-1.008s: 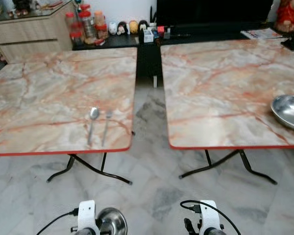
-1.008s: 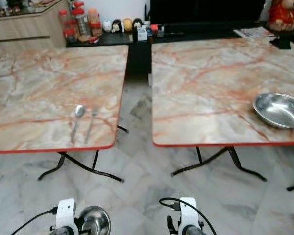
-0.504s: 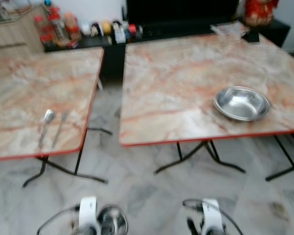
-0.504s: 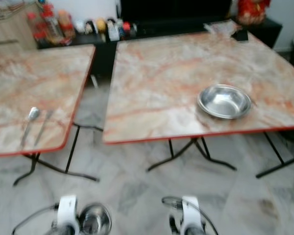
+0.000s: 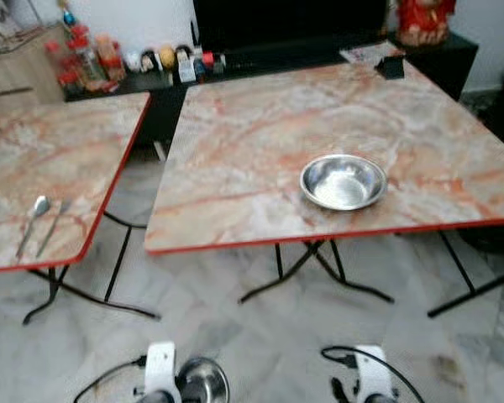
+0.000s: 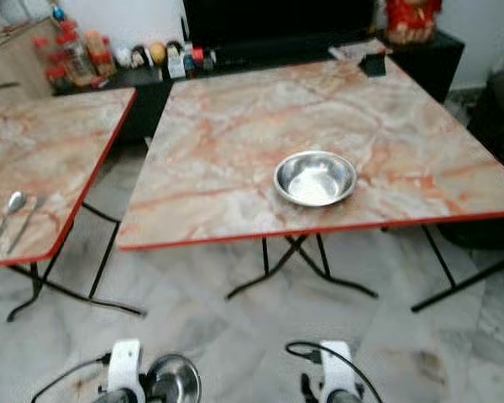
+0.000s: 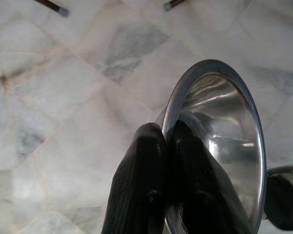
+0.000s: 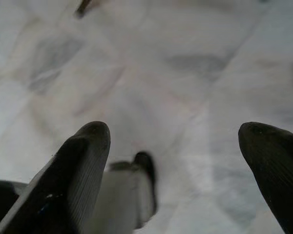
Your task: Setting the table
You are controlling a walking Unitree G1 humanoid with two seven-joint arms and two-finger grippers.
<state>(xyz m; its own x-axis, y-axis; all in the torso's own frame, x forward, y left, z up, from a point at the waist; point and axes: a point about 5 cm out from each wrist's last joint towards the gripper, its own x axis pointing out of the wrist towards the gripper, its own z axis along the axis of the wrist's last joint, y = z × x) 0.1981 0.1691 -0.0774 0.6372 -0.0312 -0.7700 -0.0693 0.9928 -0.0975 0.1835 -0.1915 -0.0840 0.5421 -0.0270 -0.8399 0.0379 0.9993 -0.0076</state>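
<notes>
Steel bowl in hand: the small shiny round steel bowl (image 7: 219,146) is pinched at its rim by the left gripper (image 7: 168,139), fingers (image 7: 141,180) closed on it, low over the marble floor (image 7: 53,97).
Change: the head view has swung right; the second round steel bowl (image 5: 343,180) on the right marble desk (image 5: 260,134) now sits central (camera turn, not the bowl); likely the robot is heading there.
Right gripper (image 8: 173,129): fingers spread, empty.
Hard to see: silver spoon (image 5: 32,223) and fork (image 5: 50,227) on the left desk (image 5: 34,143), blurred.

Steel bowl (image 5: 343,182) upright near table (image 5: 235,151) edge
</notes>
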